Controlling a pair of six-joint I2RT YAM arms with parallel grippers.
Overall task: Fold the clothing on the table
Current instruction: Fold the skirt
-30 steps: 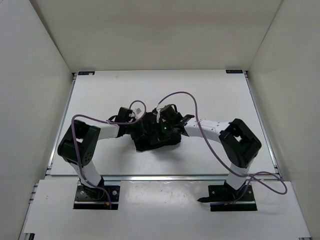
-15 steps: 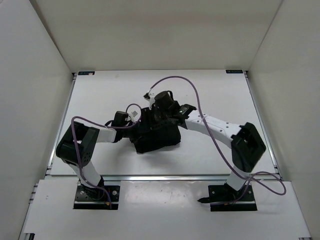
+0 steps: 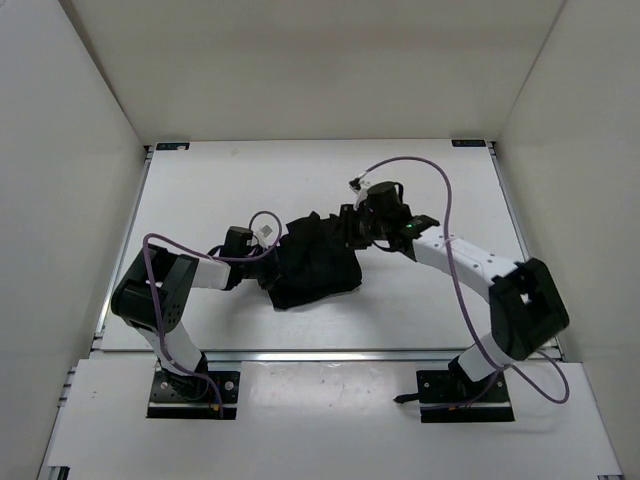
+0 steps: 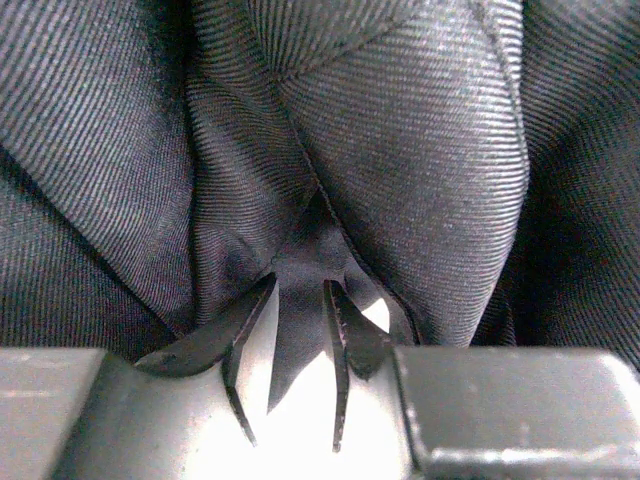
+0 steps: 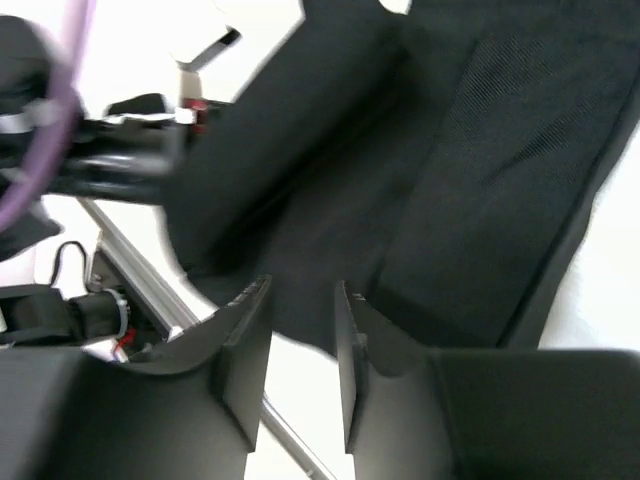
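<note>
The black clothing (image 3: 315,262) lies bunched in a thick heap on the middle of the white table (image 3: 200,190). My left gripper (image 3: 262,262) is at the heap's left edge. In the left wrist view my left gripper (image 4: 300,285) is open in front of the clothing (image 4: 430,150), whose folds fill that view. My right gripper (image 3: 350,226) hovers just off the heap's upper right corner. In the right wrist view my right gripper (image 5: 300,290) stands open with nothing between its fingers, and the clothing (image 5: 450,200) lies beyond the fingertips.
White walls close in the table on three sides. A metal rail (image 3: 320,352) runs along the near edge, with black brackets at the far corners (image 3: 172,146). Purple cables (image 3: 440,190) arch over both arms. The left arm (image 5: 110,150) shows at the right wrist view's upper left.
My right gripper opened, let go of the clothing and drew back to the right and away from the heap. The left gripper shifted slightly left.
</note>
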